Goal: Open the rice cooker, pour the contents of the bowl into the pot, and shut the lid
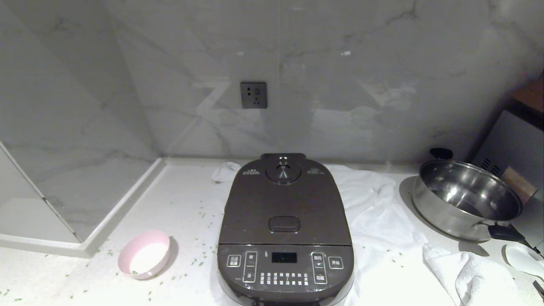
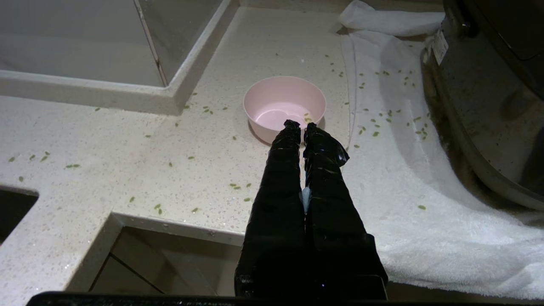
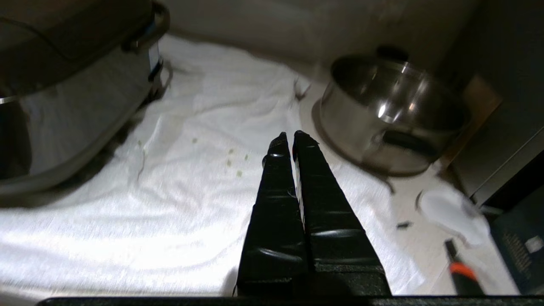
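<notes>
The dark brown rice cooker (image 1: 285,238) stands at the middle of the counter on a white towel, its lid (image 1: 285,204) shut, so the pot is hidden. The pink bowl (image 1: 145,254) sits left of it, upright and almost empty; in the left wrist view the bowl (image 2: 284,104) holds only a few green bits (image 2: 307,117). More green bits are scattered over the counter. My left gripper (image 2: 301,125) is shut, just short of the bowl's near rim and holding nothing. My right gripper (image 3: 293,135) is shut and empty above the towel right of the cooker (image 3: 72,97). Neither arm appears in the head view.
A shiny steel pan (image 1: 465,199) with black handles stands at the right, beside a white spoon (image 1: 525,258) and a folded cloth (image 1: 467,272). The white towel (image 1: 382,221) spreads under and right of the cooker. A raised ledge (image 1: 106,225) bounds the counter's left.
</notes>
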### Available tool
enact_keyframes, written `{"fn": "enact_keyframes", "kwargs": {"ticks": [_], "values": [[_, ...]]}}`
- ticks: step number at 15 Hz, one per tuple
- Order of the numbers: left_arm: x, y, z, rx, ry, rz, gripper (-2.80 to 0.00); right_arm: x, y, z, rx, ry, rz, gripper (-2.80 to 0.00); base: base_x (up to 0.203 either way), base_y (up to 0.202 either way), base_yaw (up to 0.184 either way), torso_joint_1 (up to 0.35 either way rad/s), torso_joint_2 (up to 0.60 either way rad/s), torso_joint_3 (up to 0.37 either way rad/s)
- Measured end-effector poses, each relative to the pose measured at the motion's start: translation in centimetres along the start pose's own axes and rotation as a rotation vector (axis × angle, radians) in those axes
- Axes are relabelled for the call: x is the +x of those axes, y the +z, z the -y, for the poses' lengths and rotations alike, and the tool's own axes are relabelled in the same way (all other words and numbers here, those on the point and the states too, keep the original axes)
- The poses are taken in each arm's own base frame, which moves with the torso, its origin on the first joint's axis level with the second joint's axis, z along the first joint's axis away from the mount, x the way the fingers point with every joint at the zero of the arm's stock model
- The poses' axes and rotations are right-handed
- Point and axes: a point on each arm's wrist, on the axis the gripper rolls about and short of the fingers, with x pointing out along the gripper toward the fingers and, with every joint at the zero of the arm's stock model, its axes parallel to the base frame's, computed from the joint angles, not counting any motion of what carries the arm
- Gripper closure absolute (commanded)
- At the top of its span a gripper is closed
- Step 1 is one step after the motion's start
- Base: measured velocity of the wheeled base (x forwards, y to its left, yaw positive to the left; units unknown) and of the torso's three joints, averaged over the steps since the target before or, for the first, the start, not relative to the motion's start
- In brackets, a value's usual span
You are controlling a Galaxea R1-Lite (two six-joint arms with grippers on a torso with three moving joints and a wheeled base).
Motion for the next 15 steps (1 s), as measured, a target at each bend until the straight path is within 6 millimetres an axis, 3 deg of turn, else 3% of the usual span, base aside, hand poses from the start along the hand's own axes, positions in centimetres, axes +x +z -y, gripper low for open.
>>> {"fn": "enact_keyframes", "kwargs": {"ticks": [4, 8, 15], "values": [[0.15, -0.03, -0.03, -0.005, 0.016, 0.018, 0.0, 0.03, -0.16, -0.02, 0.054, -0.001, -0.008, 0.0, 0.0, 0.0, 0.0, 0.0, 0.0, 0.0], [0.69, 0.47, 0.02, 0.04, -0.001, 0.17, 0.0, 0.04, -0.19, -0.02, 0.053, -0.001, -0.009, 0.0, 0.0, 0.0, 0.0, 0.0, 0.0, 0.0], [0.78, 0.25, 0.03, 0.043, -0.007, 0.161, 0.0, 0.04, -0.21, -0.02, 0.054, -0.002, -0.012, 0.0, 0.0, 0.0, 0.0, 0.0, 0.0, 0.0]]}}
